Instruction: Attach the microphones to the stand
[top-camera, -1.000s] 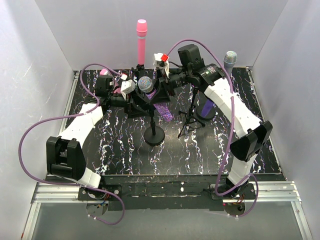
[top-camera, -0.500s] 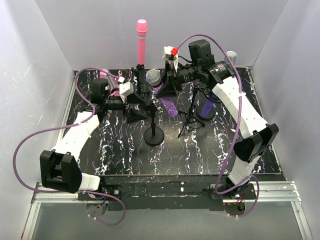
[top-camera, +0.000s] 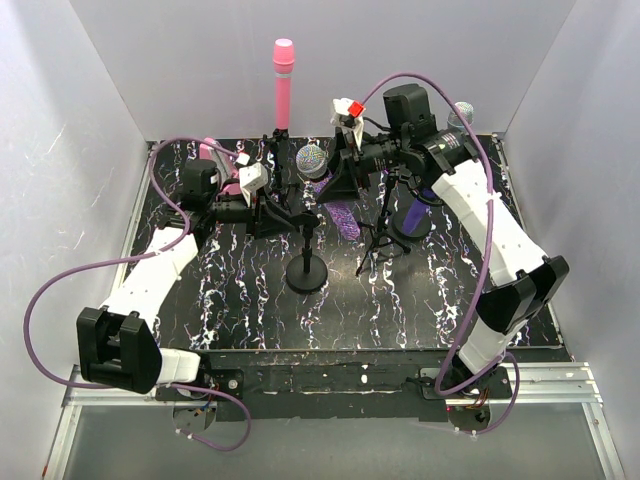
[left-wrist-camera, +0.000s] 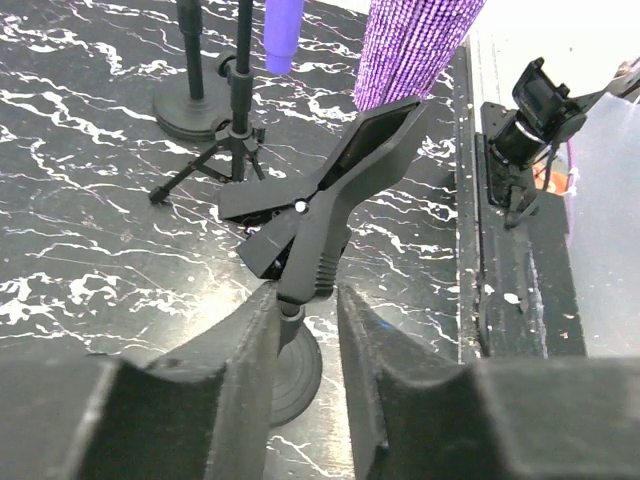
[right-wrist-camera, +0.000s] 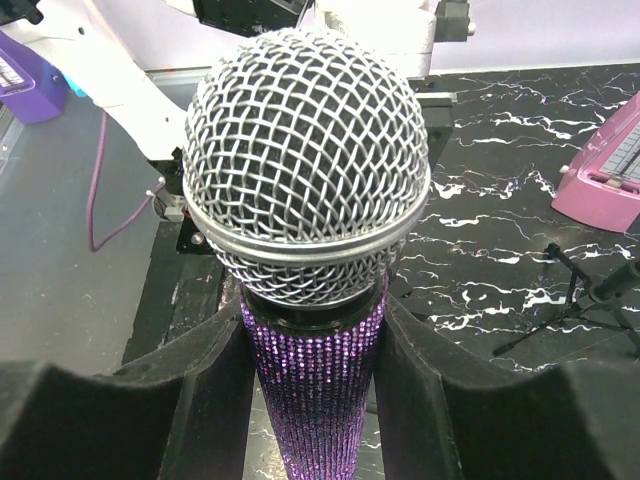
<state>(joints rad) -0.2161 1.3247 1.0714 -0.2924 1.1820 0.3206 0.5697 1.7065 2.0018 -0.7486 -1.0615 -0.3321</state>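
The glittery purple microphone (right-wrist-camera: 312, 390) with its silver mesh head (top-camera: 312, 158) sits upright between the pads of my right gripper (right-wrist-camera: 315, 340), which is shut on its body just under the head. It hangs above and behind the stand's black clip (left-wrist-camera: 320, 200). That stand (top-camera: 305, 272) has a round base mid-table. My left gripper (left-wrist-camera: 305, 310) has its fingers closing on both sides of the clip's ribbed neck. The pink microphone (top-camera: 283, 85) stands upright at the back. A dark purple microphone (top-camera: 413, 212) stands at the right. The silver-grey microphone (top-camera: 462, 112) peeks out behind my right arm.
A small black tripod stand (top-camera: 378, 240) stands right of the round-base stand. A pink wedge-shaped box (right-wrist-camera: 610, 170) lies at the back left, partly behind my left wrist. White walls close in the marbled black table (top-camera: 230, 310) on three sides.
My left jaws narrowed around the clip's neck. My right gripper carried the glittery microphone up and back to the right, away from the clip.
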